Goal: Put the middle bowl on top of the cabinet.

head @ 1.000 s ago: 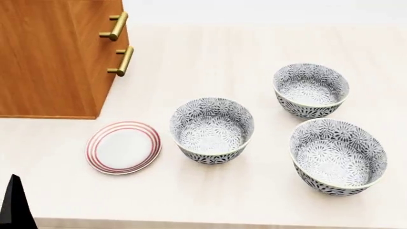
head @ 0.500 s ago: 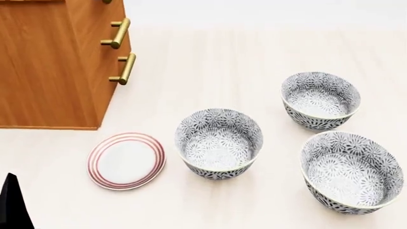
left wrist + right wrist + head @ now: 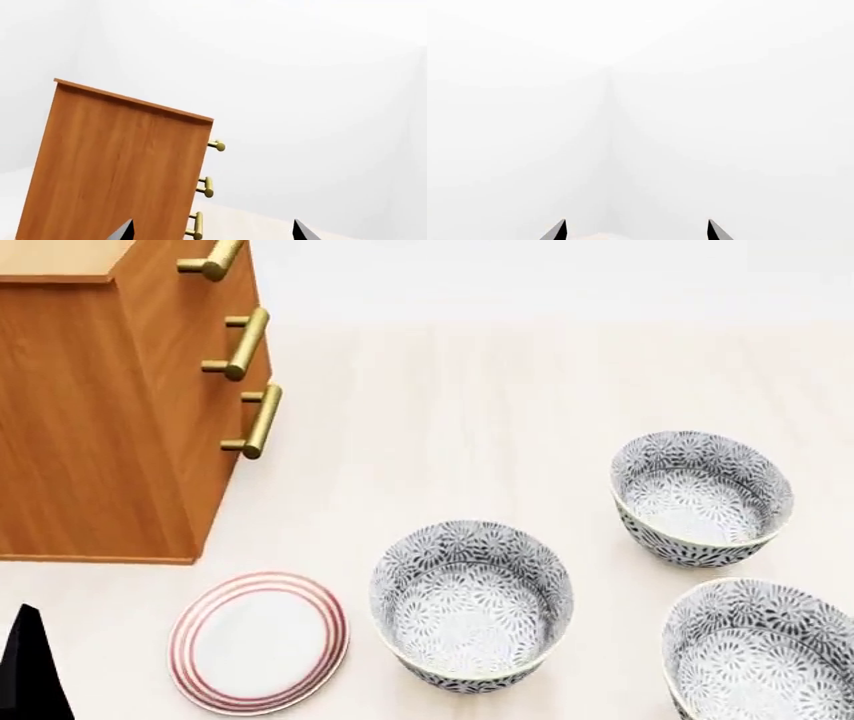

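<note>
Head view has tilted up since a second ago: cabinet (image 3: 107, 410) top edge now shows at far left, bowls sit lower in frame; plate (image 3: 258, 642) beside its base. Middle bowl (image 3: 471, 605) sits on the counter (image 3: 441, 410), untouched, two matching bowls to its right. Left claw (image 3: 212, 231) wide, aimed at cabinet; right claw (image 3: 637, 231) wide, facing blank wall; no reach yet.

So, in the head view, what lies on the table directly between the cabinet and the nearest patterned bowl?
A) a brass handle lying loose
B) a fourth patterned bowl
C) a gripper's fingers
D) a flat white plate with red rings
D: the red-ringed plate lies flat on the table, just in front of the cabinet and beside the middle bowl; only three bowls show.
</note>
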Robot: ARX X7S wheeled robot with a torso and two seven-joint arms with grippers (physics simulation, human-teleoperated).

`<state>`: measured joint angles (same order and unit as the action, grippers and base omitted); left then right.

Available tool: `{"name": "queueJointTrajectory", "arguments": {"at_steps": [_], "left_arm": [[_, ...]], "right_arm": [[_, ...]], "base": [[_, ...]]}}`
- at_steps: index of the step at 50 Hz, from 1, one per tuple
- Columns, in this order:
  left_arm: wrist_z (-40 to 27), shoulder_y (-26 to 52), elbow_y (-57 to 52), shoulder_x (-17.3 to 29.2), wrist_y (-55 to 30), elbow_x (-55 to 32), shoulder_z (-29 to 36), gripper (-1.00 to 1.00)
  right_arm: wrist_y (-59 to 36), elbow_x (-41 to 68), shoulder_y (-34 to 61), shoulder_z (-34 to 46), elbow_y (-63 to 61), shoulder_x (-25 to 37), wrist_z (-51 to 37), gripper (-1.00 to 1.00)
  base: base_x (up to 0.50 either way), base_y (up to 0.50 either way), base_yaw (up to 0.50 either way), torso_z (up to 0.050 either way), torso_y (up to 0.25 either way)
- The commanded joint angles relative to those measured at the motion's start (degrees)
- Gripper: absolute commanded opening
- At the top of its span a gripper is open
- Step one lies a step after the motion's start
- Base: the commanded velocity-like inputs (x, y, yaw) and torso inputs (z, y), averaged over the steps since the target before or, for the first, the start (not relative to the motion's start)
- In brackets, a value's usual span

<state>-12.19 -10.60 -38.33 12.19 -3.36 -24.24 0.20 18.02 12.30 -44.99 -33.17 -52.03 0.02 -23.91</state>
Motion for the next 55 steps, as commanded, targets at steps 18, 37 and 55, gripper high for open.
{"name": "queueJointTrajectory", "arguments": {"at_steps": [18,37,55], "left_arm": [[-0.80,0.04,0.10,1.13,0.30,-0.69,0.64,1.00],[-1.08,-0.56,-0.80,1.93,0.61,-2.83,0.49,1.00],[-1.63,-0.77,-0.77,2.38,0.87,-3.01,0.95,1.00]], "right_arm": [[0.67,0.29,0.00,-0.68,-0.23,-0.01,-0.91,1.00],[0.42,-1.26,0.00,-0.71,-0.79,-0.01,-0.76,1.00],[-0.54,-1.40,0.00,-0.71,-1.10,-0.01,-0.22,1.00]], "base": [[0.22,0.06,0.00,0.000,0.000],[0.12,-0.07,0.00,0.000,0.000],[0.16,0.00,0.00,0.000,0.001]]}}
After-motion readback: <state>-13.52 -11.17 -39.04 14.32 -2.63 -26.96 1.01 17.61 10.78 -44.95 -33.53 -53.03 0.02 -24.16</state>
